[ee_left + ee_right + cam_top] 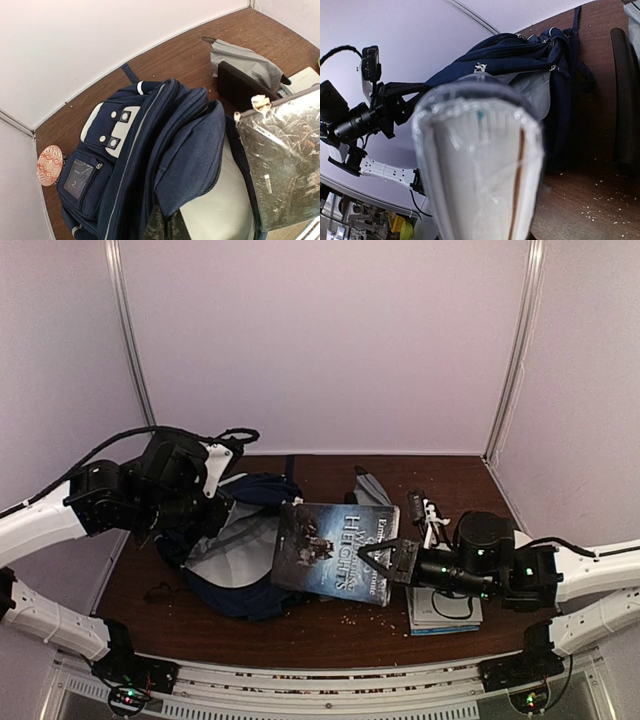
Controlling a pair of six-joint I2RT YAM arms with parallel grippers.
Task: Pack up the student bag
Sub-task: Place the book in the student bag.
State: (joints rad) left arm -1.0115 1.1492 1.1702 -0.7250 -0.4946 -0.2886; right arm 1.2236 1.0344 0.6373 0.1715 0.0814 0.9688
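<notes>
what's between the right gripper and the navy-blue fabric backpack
The dark plastic-wrapped book held by the right gripper spans that gap, reaching the backpack; top external view shows it.

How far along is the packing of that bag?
Done: the student bag lies open, its mouth apparently held up by the left gripper. In hand: the right gripper holds a book at the opening, not yet inside. Probably left: another book and a grey pouch lie on the table.

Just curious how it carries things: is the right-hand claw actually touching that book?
Touching. In the top external view the right gripper clamps one edge of the book between its fingers.
</notes>
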